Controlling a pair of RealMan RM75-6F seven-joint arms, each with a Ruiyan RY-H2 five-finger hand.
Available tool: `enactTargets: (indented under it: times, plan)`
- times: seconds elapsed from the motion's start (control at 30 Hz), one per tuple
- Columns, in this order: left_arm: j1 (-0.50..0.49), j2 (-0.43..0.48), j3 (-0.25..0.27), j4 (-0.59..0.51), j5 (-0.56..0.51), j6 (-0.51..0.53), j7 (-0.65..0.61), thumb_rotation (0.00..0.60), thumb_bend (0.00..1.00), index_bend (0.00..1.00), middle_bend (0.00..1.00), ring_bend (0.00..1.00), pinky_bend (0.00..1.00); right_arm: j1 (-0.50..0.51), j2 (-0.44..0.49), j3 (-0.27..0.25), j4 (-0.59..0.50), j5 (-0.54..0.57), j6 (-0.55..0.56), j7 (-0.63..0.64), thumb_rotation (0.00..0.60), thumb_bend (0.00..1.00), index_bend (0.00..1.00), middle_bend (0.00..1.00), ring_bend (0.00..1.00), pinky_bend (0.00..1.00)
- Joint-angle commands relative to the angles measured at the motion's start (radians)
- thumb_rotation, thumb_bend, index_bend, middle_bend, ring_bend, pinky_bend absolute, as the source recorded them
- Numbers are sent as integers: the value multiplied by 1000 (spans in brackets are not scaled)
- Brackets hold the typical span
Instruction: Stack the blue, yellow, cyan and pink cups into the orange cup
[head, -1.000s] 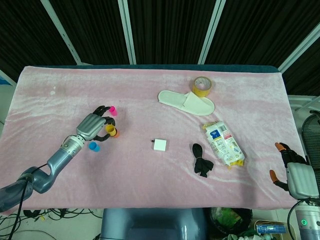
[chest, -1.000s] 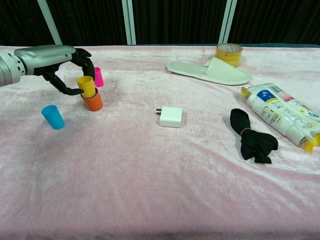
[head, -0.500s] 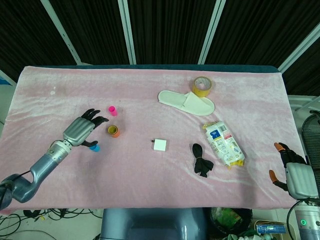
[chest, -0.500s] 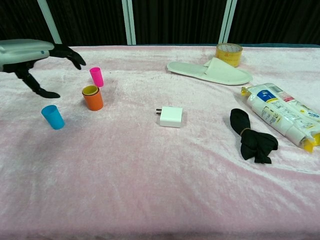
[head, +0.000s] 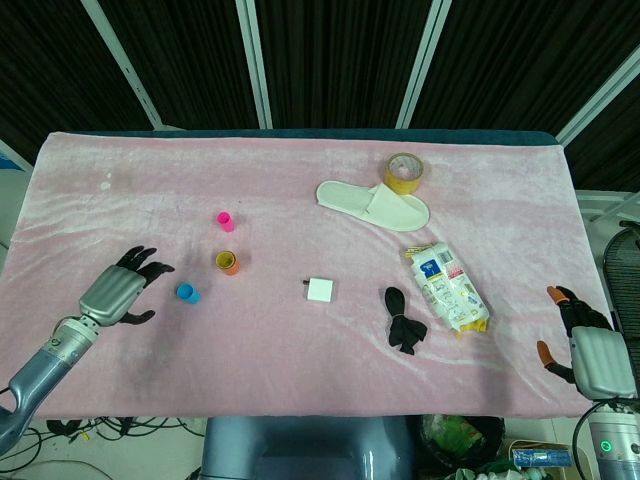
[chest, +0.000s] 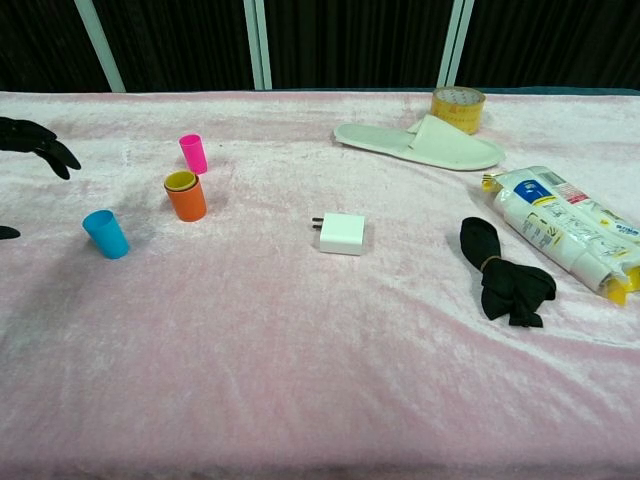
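The orange cup (chest: 186, 198) (head: 228, 263) stands upright with the yellow cup's rim (chest: 181, 180) showing inside it. A pink cup (chest: 193, 153) (head: 226, 221) stands just behind it. The cyan-blue cup (chest: 106, 233) (head: 186, 293) stands upright to its front left. My left hand (head: 122, 288) is open, fingers spread, left of that cup and apart from it; only its dark fingertips (chest: 40, 146) show at the chest view's left edge. My right hand (head: 590, 345) hangs open off the table's right front corner, holding nothing.
A white charger (chest: 341, 233) lies mid-table. To the right lie a black cloth bundle (chest: 505, 273), a snack packet (chest: 562, 228), a white slipper (chest: 425, 143) and a roll of yellow tape (chest: 458, 105). Pink cloth (chest: 300, 360) covers the table.
My left hand let go of the yellow cup, now sunk into the orange cup, and drew back to the left and toward the front edge. The right hand has not moved.
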Motion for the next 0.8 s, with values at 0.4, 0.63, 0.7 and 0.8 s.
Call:
enactTargets:
  times: [0.4, 0.63, 0.7, 0.8]
  plan:
    - [-45, -112, -22, 113, 14, -81, -36, 600, 281, 304, 342, 0, 0, 1, 2, 4, 2, 8, -6, 9, 600, 299, 145, 100, 171, 237]
    - [-59, -155, -34, 168, 9, -102, -44, 600, 317, 345, 383, 0, 0, 1, 2, 4, 0, 10, -6, 9, 600, 299, 145, 100, 172, 237]
    - [-62, -166, -35, 184, 12, -105, -52, 600, 330, 359, 395, 0, 0, 1, 2, 4, 0, 11, -6, 10, 600, 300, 145, 100, 172, 237]
    - [-69, -180, -33, 203, 14, -118, -58, 600, 334, 366, 405, 0, 0, 1, 3, 5, -1, 12, -7, 10, 600, 300, 145, 100, 171, 237]
